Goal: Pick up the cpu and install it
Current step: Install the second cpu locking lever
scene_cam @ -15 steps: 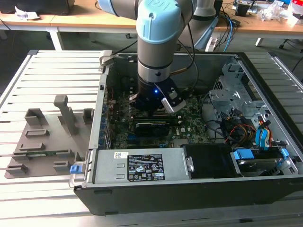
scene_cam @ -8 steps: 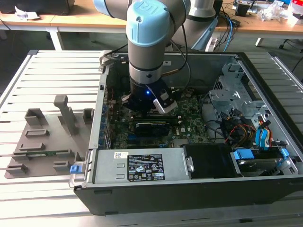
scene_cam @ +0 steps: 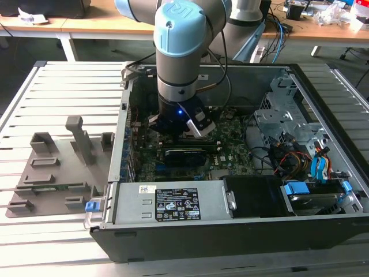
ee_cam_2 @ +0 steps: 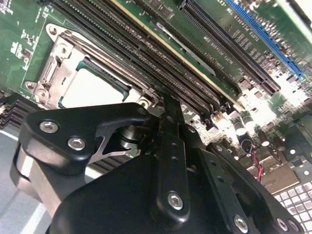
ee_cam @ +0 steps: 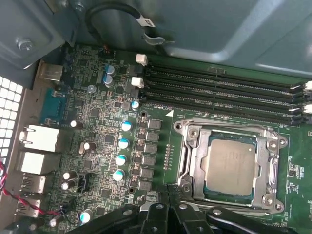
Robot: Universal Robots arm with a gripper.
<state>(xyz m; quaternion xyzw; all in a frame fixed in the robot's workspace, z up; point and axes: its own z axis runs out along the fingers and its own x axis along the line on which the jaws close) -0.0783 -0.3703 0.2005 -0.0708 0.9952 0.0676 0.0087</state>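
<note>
The cpu (ee_cam: 230, 168) is a square chip with a silvery top. It lies flat in the motherboard socket, inside the metal socket frame (ee_cam: 191, 161), and appears in the second wrist view as cpu (ee_cam_2: 95, 90). My gripper (scene_cam: 182, 131) hangs low inside the open computer case, just above the board. In the first wrist view the gripper (ee_cam: 168, 191) is beside the socket's edge, shut with nothing in it. Its black body and the gripper (ee_cam_2: 167, 100) tip stand next to the socket corner, apart from the chip.
Long black memory slots (ee_cam: 219, 95) run beside the socket. The case walls (scene_cam: 124, 124), a power supply (scene_cam: 173, 202), a drive cage (scene_cam: 288, 109) and loose cables (scene_cam: 288, 156) hem the arm in. A grey fixture plate (scene_cam: 52, 173) lies on the slatted table at the exterior view's left.
</note>
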